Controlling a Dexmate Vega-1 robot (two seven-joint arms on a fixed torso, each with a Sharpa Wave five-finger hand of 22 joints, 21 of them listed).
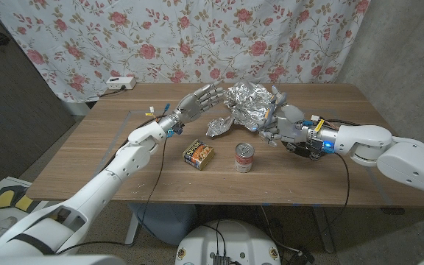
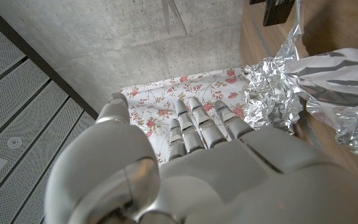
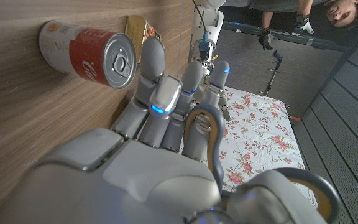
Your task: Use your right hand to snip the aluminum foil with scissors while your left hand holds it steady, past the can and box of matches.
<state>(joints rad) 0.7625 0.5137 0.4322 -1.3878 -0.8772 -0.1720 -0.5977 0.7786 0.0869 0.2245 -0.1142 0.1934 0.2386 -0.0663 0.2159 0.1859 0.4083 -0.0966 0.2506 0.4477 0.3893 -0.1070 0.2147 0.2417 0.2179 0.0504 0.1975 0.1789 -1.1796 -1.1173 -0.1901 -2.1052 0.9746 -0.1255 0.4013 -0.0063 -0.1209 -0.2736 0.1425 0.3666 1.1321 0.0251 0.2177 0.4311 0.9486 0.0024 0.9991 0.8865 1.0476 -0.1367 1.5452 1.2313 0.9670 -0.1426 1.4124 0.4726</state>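
Observation:
A large crumpled sheet of aluminum foil lies at the table's far middle, and a smaller crumpled part reaches toward the front. My left hand hovers at the foil's left edge with its fingers spread and nothing in it; the foil lies right beside its fingertips. My right hand is at the foil's right side and grips the scissors through their grey handle loops. The blades are hard to make out. The red can and the Spam tin stand nearer the front.
A white power strip sits at the table's back left corner. A dark flat object lies under my right wrist. A floral curtain hangs behind the table. A person stands in the background of the right wrist view.

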